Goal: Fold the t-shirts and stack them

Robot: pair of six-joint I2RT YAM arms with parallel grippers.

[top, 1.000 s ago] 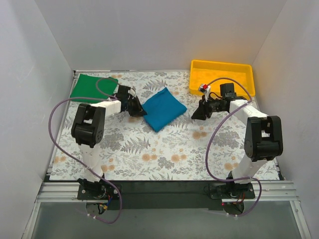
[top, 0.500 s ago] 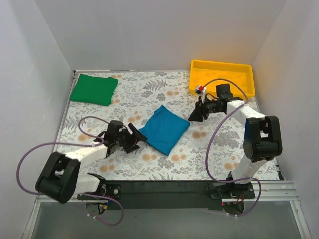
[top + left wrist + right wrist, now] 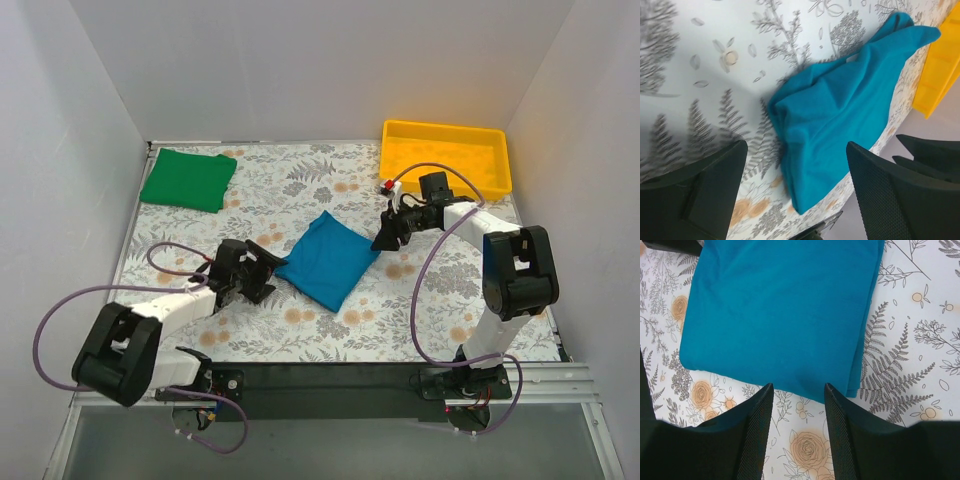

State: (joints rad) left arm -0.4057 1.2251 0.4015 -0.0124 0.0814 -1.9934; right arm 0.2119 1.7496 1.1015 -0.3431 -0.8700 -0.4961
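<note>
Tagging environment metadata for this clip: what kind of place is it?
Probably a lab robot cell, not a home: plain white walls box in a floral-covered table, and the left arm and right arm are bolted to a metal rail at its near edge.

We can read no text, label, brand or number in any view — the teal-blue t-shirt [image 3: 330,258], green t-shirt [image 3: 188,180] and yellow tray [image 3: 445,155] are plain, the floral tabletop [image 3: 330,330] merely patterned.
</note>
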